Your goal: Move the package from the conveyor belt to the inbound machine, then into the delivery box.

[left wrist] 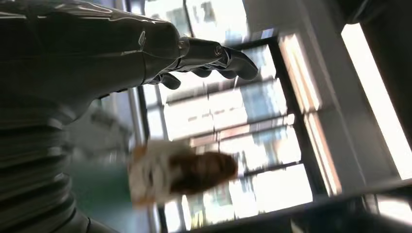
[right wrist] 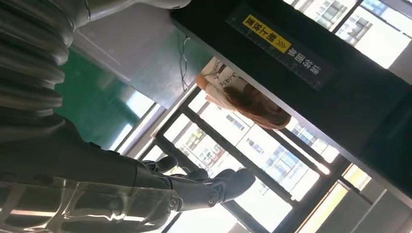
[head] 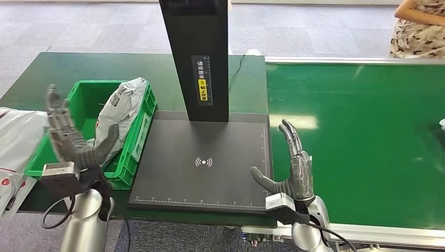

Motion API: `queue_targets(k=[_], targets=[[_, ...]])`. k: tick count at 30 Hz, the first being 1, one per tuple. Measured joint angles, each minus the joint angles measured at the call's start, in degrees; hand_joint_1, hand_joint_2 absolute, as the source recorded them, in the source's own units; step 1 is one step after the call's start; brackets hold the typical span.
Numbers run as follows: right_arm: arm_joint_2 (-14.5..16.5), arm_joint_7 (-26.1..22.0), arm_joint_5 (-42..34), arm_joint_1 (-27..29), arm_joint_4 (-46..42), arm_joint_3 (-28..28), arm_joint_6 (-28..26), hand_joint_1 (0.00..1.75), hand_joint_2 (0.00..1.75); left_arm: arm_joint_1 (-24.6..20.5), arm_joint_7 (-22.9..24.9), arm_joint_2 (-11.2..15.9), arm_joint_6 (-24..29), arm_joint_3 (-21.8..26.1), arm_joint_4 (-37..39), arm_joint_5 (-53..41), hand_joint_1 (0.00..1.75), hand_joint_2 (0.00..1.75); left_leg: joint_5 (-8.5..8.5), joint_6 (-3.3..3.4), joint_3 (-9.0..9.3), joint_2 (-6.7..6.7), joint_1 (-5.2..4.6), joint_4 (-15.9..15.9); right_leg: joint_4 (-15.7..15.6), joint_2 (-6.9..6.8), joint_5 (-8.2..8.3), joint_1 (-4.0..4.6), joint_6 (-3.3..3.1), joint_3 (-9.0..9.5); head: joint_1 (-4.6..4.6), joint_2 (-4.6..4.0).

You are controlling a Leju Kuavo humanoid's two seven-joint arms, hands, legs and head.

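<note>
The package [head: 122, 113], a grey plastic mailing bag with dark print and many wrinkles, is inside the green delivery box [head: 137, 137]. It stands tilted, leaning on the wall of the box which is nearest to the inbound machine, and its top corner comes above the rim. The rest of the box interior, on the side away from the machine, is open.

The left hand [head: 73, 137] is in front of the box at its near wall. Its fingers [head: 56, 107] are spread upward and the thumb points toward the package. It holds nothing; whether it touches the bag I cannot tell.

Just beside the box lies the black plate of the inbound machine [head: 204, 163], with a white signal mark in the middle and ruler marks along its near and right edges. The black column [head: 195, 58] of the machine stands at the far edge of the plate. The plate surface is free.

The right hand [head: 291, 168] is raised at the right edge of the plate, where the conveyor belt [head: 362, 142] begins. Its fingers are apart and straight, with nothing in them. The green belt stretches wide to the right.

More white bags [head: 16, 147] lie to the left of the box, at the edge of the green tabletop [head: 63, 65]. A person [head: 420, 26] is at the far side of the belt.
</note>
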Motion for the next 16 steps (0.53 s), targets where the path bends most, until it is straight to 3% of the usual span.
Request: queue_targets(k=[3,6,11,16], targets=[[-0.02,-0.83,-2.94,0.00,0.01,-0.05,2.88,0.00,1.75,1.06,3.84,0.93,-16.48,-4.95,0.30,8.46,0.00,1.75,0.00,0.00,0.01,0.05,-0.01,0.00,0.00,0.07,0.01,-0.01,0.00,0.00,0.01,0.00],[-0.02,-1.05,-6.46,-0.03,0.18,-0.06,7.26,0.00,1.75,1.78,6.71,1.23,-25.45,-9.01,2.62,12.29,0.00,1.75,0.00,0.00,0.01,0.04,-0.02,0.00,-0.01,0.07,0.01,-0.01,0.00,-0.01,0.01,0.00],[-0.01,1.77,-16.07,0.18,0.31,-0.23,18.47,0.00,1.75,2.27,7.56,1.03,-28.78,-13.71,6.87,13.70,0.00,1.75,-0.01,0.01,0.00,0.04,-0.02,0.01,-0.01,0.07,0.00,-0.01,0.00,-0.02,0.00,0.00],[0.04,7.63,-24.27,0.88,0.31,-1.79,24.36,0.00,1.75,3.05,8.44,0.10,-31.16,-14.92,8.95,16.93,0.00,1.75,-0.02,0.02,0.00,0.04,-0.02,0.00,-0.01,0.07,0.00,-0.01,0.00,-0.02,0.01,0.00]])
